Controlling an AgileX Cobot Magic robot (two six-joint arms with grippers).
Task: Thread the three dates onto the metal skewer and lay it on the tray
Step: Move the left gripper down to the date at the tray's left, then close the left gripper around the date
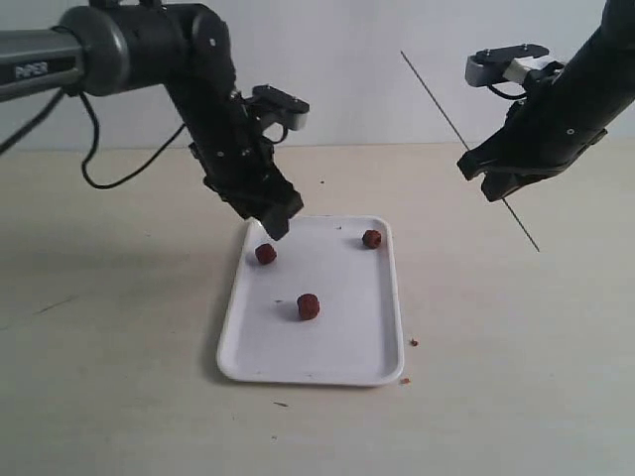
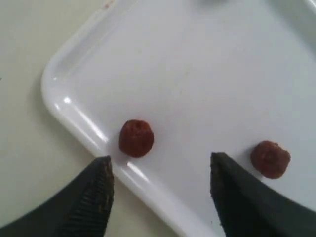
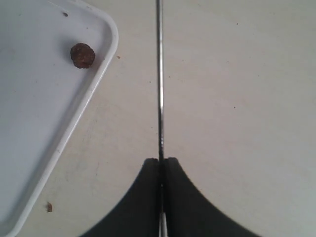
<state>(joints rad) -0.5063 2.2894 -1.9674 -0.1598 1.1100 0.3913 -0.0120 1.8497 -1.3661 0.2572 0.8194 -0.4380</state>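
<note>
Three dark reddish dates lie loose on the white tray (image 1: 337, 363): one near its far left corner (image 1: 265, 254), one near its far right corner (image 1: 371, 238), one in the middle (image 1: 308, 306). My left gripper (image 1: 276, 224) hangs open just above the far-left date (image 2: 136, 138), its fingers astride the tray's rim (image 2: 74, 116); a second date (image 2: 270, 158) lies beside one finger. My right gripper (image 1: 496, 188) is shut on the thin metal skewer (image 1: 446, 111), held slanted in the air right of the tray. The skewer (image 3: 159, 84) runs out past the tray's corner (image 3: 109, 44) and one date (image 3: 82, 55).
Tiny reddish crumbs (image 1: 414, 342) lie on the beige table (image 1: 119, 397) by the tray's near right corner, and another crumb (image 3: 49, 207) shows in the right wrist view. A black cable (image 1: 109, 178) hangs behind the left arm.
</note>
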